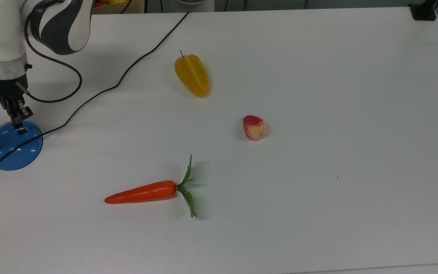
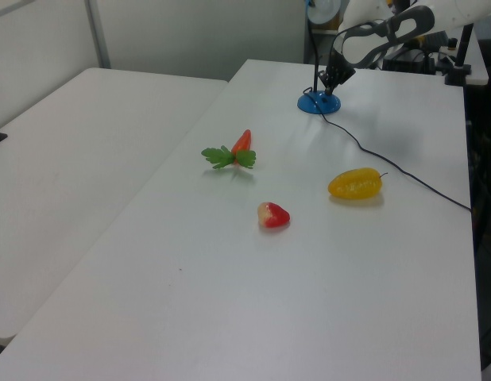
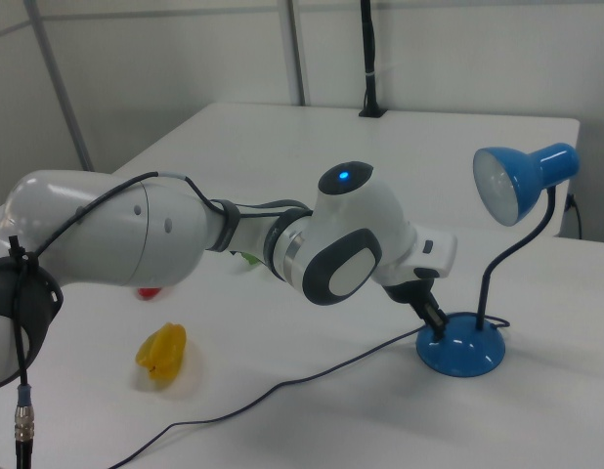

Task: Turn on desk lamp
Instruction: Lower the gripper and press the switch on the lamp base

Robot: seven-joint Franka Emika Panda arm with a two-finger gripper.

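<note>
While the arm reaches down, end effector closed — tip at desk lamp base

Even, bright light from above falls on the white worktop, giving only soft, pale shadows beside the carrot and under the arm, small white glints on the blue lamp base, and all three views look slightly soft and grainy.

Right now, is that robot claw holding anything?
Nothing is held. The gripper, shut with its tip at the glossy blue dome-shaped desk lamp base, points at the small black switch.
</note>
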